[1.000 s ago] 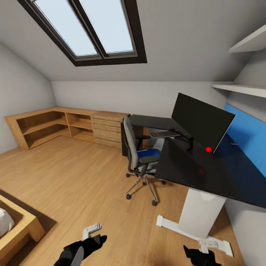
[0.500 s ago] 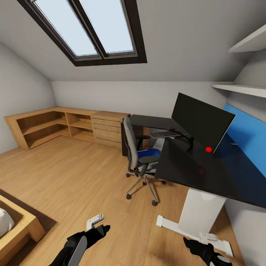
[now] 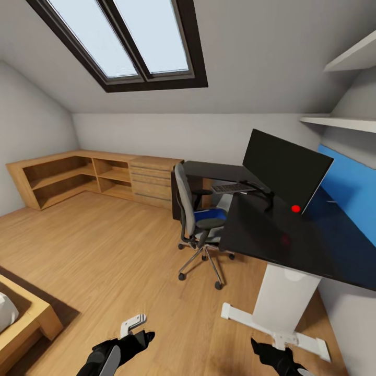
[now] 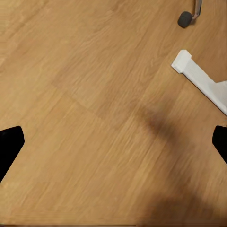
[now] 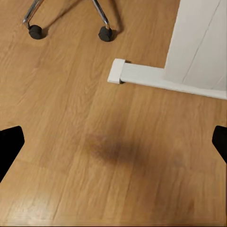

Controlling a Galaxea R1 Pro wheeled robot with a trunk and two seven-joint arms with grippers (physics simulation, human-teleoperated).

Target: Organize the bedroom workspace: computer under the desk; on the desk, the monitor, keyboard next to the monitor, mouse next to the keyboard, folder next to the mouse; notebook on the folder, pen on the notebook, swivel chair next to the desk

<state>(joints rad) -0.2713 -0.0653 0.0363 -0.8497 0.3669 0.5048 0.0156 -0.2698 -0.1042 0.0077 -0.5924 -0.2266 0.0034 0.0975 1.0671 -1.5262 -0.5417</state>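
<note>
Monitor (image 3: 286,169) and keyboard (image 3: 233,187) on desk (image 3: 271,235); folder (image 3: 210,215) on chair (image 3: 196,219) beside desk. Left gripper (image 4: 113,142), right gripper (image 5: 113,142) released, empty.

Left arm (image 3: 112,352): glossy black shell, rounded segments, with a pale grey panel along the forearm. A white angular bracket (image 3: 130,325) sits beside its wrist end, stepped in shape.

Left gripper (image 4: 113,144): two black fingers, tapering to blunt wedge tips, matte, no markings legible.

Right arm (image 3: 277,357): same black casing, faceted near the wrist, a small pale patch at the frame edge.

Right gripper (image 5: 113,144): black wedge fingers, matching the left. No cables or screws discernible.
</note>
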